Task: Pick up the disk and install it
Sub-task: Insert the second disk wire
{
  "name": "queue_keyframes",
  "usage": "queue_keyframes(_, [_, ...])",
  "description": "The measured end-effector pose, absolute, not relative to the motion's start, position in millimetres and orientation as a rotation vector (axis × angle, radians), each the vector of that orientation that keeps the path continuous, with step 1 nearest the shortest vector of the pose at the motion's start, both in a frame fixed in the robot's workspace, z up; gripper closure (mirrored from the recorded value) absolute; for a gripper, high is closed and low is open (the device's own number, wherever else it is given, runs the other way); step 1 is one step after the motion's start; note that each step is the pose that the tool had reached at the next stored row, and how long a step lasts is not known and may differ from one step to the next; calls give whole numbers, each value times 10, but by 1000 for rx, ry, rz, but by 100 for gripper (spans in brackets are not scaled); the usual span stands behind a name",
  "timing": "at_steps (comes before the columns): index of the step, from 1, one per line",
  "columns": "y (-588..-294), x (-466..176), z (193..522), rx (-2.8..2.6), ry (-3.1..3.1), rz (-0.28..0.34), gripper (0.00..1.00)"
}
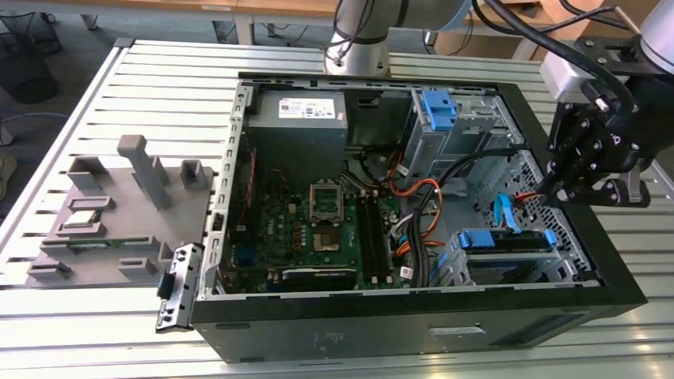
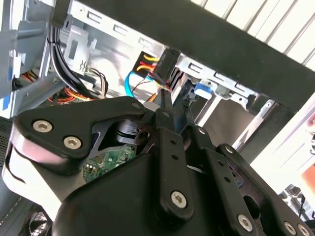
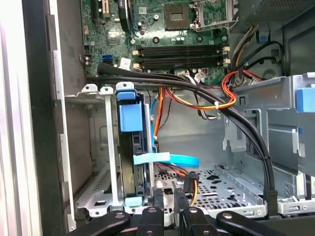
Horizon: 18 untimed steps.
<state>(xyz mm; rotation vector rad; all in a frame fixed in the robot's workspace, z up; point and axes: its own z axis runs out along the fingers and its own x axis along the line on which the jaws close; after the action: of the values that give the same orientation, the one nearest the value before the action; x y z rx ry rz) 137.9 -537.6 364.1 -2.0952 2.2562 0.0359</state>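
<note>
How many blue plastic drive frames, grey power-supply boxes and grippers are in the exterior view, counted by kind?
Blue plastic drive frames: 2, one on the disk and one bare blue bracket
Grey power-supply box: 1
Gripper: 1
Total: 4

Hardly any print is legible. The white sticker on the grey power-supply box carries dark lines of print, too small to read. The front panel of the computer case, below the power-supply box in the exterior view, bears faint light markings, also unreadable. The motherboard in the first wrist view shows tiny white lettering near its slots; none can be made out.
</note>
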Motion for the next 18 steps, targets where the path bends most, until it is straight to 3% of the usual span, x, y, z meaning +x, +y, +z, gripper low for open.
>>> queue_keyframes(18, [-5258,1573,3641,-2097,2258,39,76])
